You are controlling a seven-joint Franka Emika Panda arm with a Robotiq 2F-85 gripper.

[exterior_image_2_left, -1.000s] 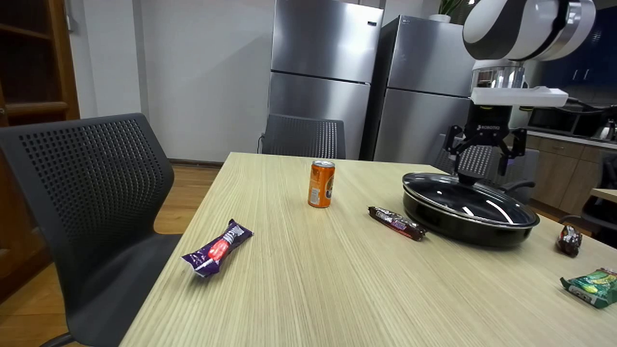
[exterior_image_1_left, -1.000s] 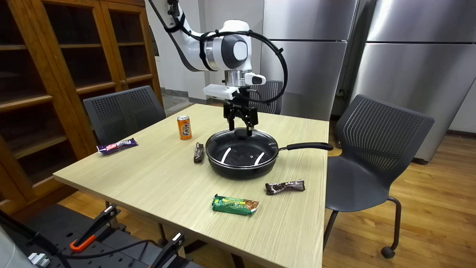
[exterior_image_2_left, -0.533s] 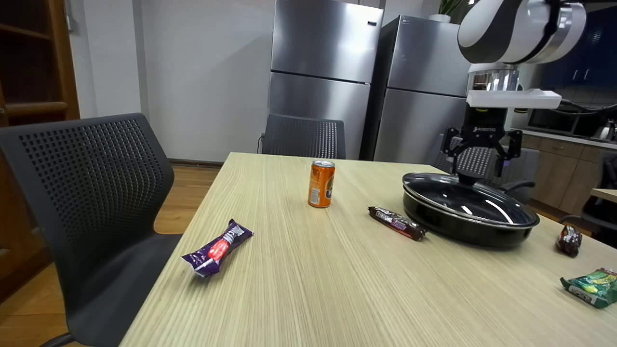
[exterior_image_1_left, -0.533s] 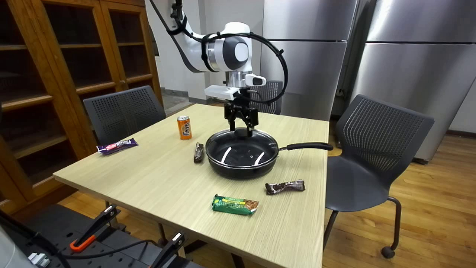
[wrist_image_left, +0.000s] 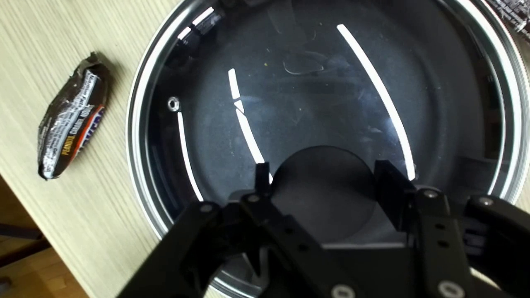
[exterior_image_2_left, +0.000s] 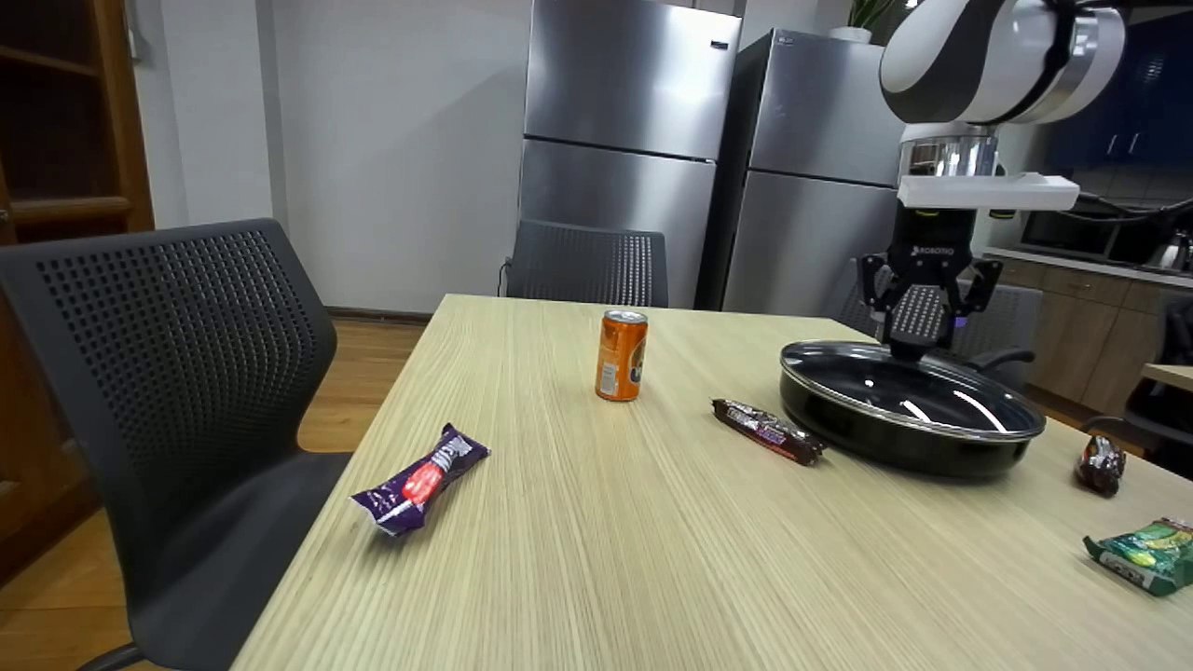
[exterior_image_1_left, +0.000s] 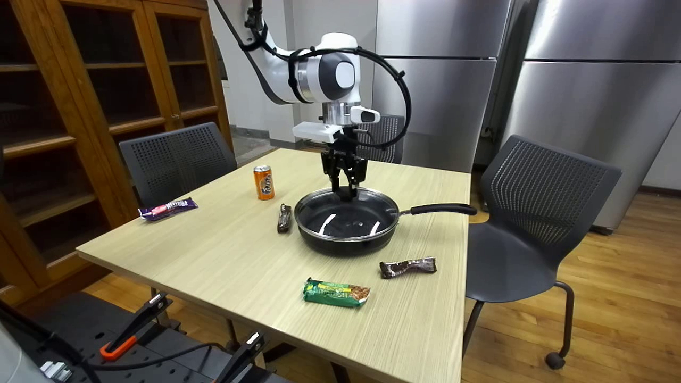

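Note:
A black frying pan (exterior_image_1_left: 346,248) (exterior_image_2_left: 895,454) sits on the table with a glass lid (exterior_image_1_left: 348,219) (exterior_image_2_left: 941,387) over it. My gripper (exterior_image_1_left: 345,189) (exterior_image_2_left: 918,337) points straight down at the lid's round black knob (wrist_image_left: 323,207). In the wrist view the gripper (wrist_image_left: 323,178) has a finger against either side of the knob, and nothing else is between them. The knob's lower part is hidden by the gripper in that view. Through the glass I see the pan's dark inside. The pan's handle (exterior_image_1_left: 444,209) reaches toward the table's edge.
Dark-wrapped bars lie beside the pan, one at its left (exterior_image_1_left: 284,218) and one at its front right (exterior_image_1_left: 408,267). Further off are a green bar (exterior_image_1_left: 336,293), a purple bar (exterior_image_2_left: 421,480) and an orange can (exterior_image_2_left: 621,355). Chairs (exterior_image_1_left: 526,234) surround the table.
The fingers have drawn in from wide apart onto the knob. In an exterior view the gripper has shifted slightly left. The lid has tipped a little, its far rim now lower.

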